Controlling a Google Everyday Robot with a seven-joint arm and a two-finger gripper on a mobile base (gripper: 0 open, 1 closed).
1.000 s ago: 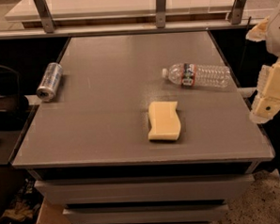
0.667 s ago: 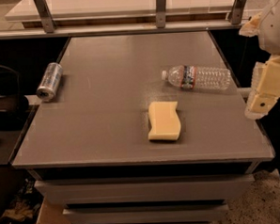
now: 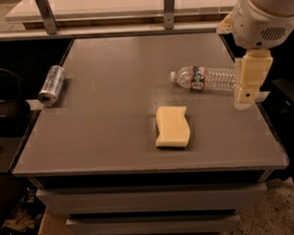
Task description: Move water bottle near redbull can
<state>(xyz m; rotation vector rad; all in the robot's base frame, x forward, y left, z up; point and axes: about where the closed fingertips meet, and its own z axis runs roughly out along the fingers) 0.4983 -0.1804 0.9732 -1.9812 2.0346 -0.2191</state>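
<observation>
Dim warm light, brighter at top, pale gripper point(image 3: 245, 95) lit at right

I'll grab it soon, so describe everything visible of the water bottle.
The water bottle is clear ribbed plastic with a white cap and a red-and-blue label band. It lies on its side on the grey table, cap pointing left in the view. Its base end is hidden behind the pincer, which hangs over the table's right edge.

The arm point(image 3: 262, 9) is a rounded white shell with a slotted grille; the gripper point(image 3: 246, 95), far right, is cream and boxy.
</observation>
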